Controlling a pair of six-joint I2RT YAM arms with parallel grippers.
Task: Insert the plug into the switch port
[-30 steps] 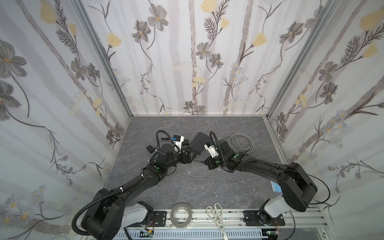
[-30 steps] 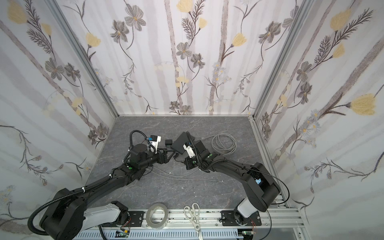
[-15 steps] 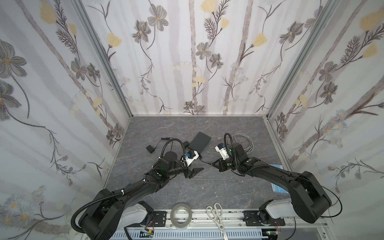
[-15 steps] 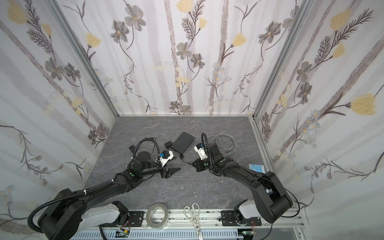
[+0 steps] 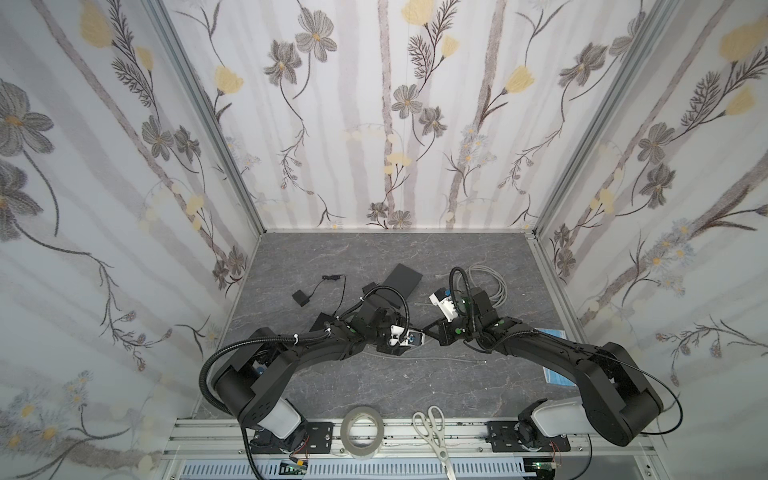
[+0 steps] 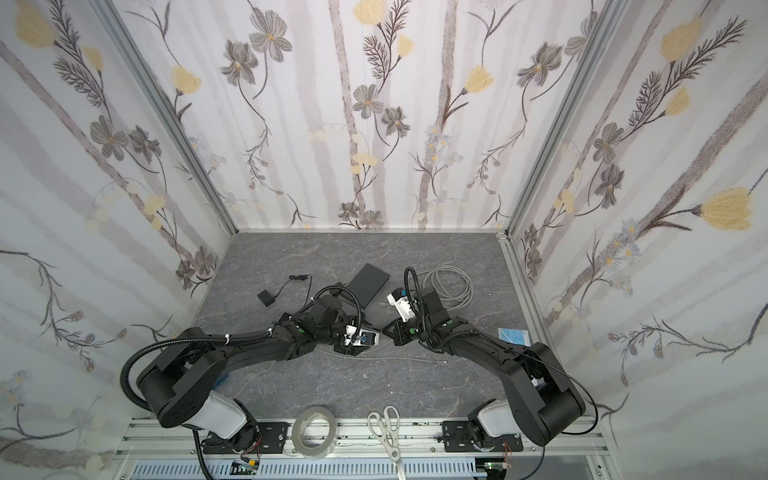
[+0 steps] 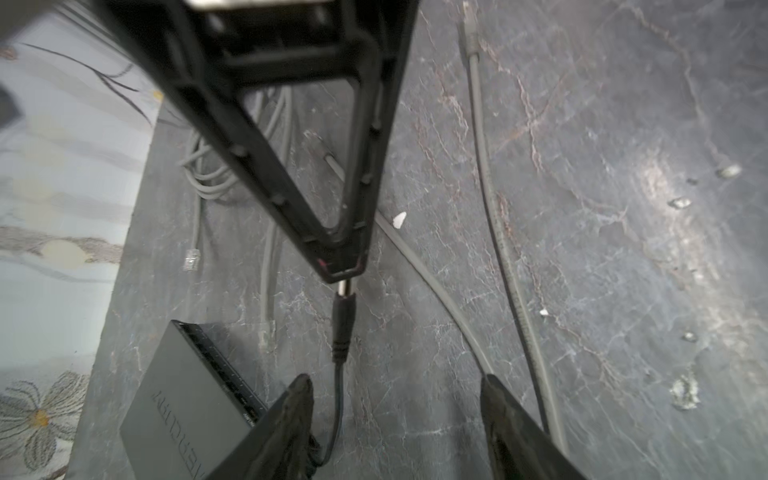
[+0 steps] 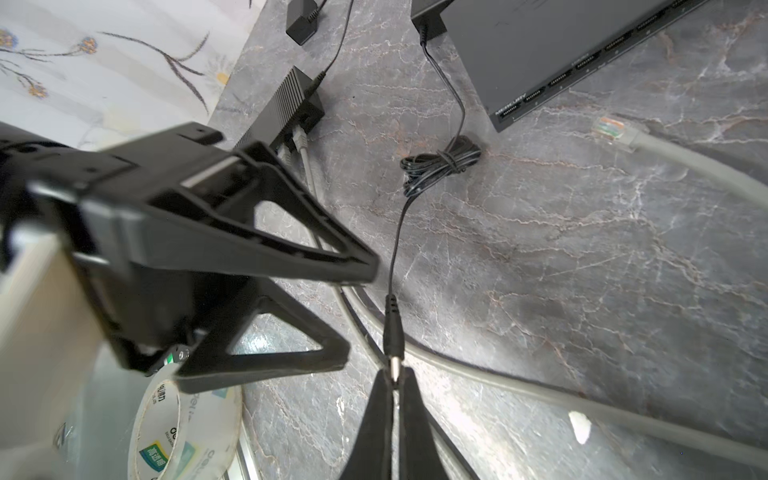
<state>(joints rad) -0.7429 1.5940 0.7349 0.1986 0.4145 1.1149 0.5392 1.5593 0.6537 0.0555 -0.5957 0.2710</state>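
My right gripper (image 8: 392,376) is shut on the metal tip of the black barrel plug (image 8: 392,328), holding it just above the floor. The plug's thin black cable runs back to a tied bundle (image 8: 440,162). My left gripper (image 7: 395,388) is open, one finger on each side of the plug's cable just behind the plug (image 7: 344,320), not touching it. The switch (image 5: 401,280) is a flat black box lying further back, its row of ports (image 8: 582,62) facing the grippers. In both top views the two grippers, left (image 5: 417,337) and right (image 6: 386,330), meet tip to tip in front of the switch.
A grey network cable coil (image 5: 486,282) lies to the right of the switch, with a loose clear connector (image 8: 611,129). A small black box (image 8: 286,108) with grey cables and a power adapter (image 5: 301,298) lie on the left. Tape roll (image 5: 361,432) and scissors (image 5: 432,432) rest on the front rail.
The left gripper has moved right toward the front middle, the right one only a little to the right, carrying the plug. The left gripper's jaws have narrowed around the cable.
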